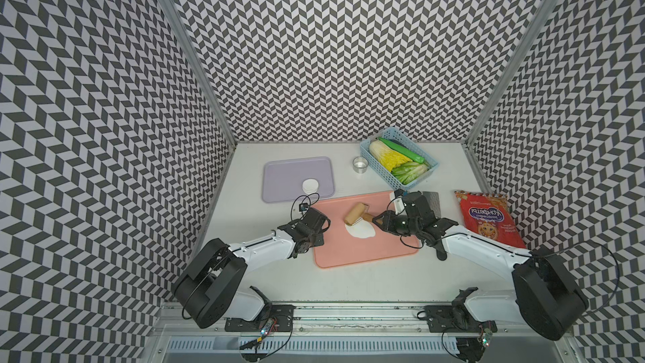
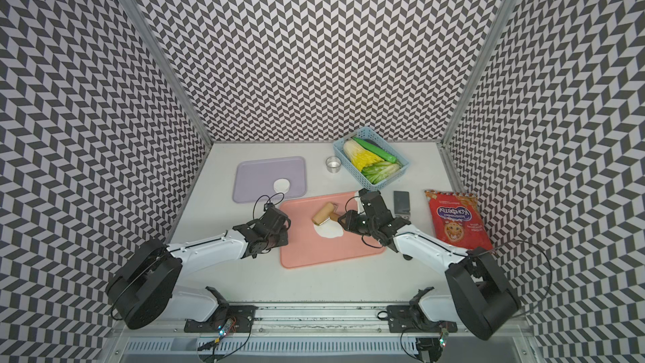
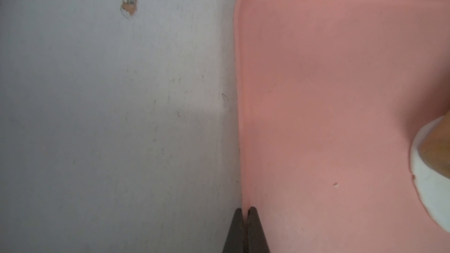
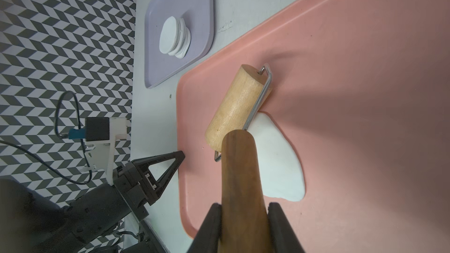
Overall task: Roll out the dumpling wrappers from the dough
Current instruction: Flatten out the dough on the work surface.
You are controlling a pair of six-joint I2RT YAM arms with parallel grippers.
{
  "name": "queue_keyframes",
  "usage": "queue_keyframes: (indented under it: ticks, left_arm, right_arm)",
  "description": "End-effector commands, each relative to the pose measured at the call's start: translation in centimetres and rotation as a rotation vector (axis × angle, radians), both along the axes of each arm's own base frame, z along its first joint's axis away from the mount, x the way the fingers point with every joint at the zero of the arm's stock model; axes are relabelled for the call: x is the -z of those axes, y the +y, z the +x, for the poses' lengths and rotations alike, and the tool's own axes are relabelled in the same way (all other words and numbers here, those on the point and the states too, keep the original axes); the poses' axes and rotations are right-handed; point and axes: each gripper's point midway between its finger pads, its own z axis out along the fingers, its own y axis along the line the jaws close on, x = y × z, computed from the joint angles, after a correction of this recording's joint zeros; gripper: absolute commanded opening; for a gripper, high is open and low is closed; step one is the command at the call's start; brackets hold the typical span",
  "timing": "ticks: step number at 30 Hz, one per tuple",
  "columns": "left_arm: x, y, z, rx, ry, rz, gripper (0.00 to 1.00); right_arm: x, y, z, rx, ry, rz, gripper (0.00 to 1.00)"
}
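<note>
Judging the dough [image 4: 277, 161] soft and tacky, I have my right gripper [image 4: 244, 205] clamped on the roller [image 4: 236, 103] handle, left gripper [image 3: 246, 211] pinching the pink tray [image 3: 341, 69] rim.

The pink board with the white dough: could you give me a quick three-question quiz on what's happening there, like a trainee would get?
1. What is the right gripper holding?
A) the roller's handle
B) the metal cup
C) the snack bag
2. True or false: the left gripper hangs wide open above the dough.
3. Fill in: the dumpling wrappers are stacked on the ____ tray.

Key
1. A
2. False: it is shut on the pink board's rim.
3. purple
</note>
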Motion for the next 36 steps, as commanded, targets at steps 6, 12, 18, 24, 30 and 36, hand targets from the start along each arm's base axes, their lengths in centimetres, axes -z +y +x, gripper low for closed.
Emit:
queue_keyframes:
  ticks: [6, 12, 18, 24, 30, 36]
  left_arm:
    - [0.5, 0.0, -1.2, 0.051, 0.041, 0.030, 0.00]
    - [0.8, -0.1, -1.2, 0.052, 0.044, 0.022, 0.00]
    - [1.0, -0.4, -1.3, 0.054, 0.052, 0.013, 0.00]
    - [1.0, -0.2, -1.4, 0.056, 0.051, 0.020, 0.00]
    - [0.9, -0.2, -1.4, 0.055, 0.049, 0.020, 0.00]
    - [1.0, -0.1, -1.3, 0.050, 0.051, 0.026, 0.00]
  right_arm:
    - [3.0, -7.2, -8.2, 0.061, 0.257, -0.268, 0.00]
    - [2.5, -7.1, -9.6, -0.043, 0.282, -0.297, 0.00]
    - [7.3, -7.2, -10.1, -0.063, 0.389, -0.348, 0.00]
    - [9.6, -7.1, -9.5, -0.057, 0.416, -0.374, 0.00]
    - [10.1, -6.1, -7.9, -0.048, 0.404, -0.359, 0.00]
    - [2.3, -2.1, -4.7, -0.072, 0.241, -0.142, 0.00]
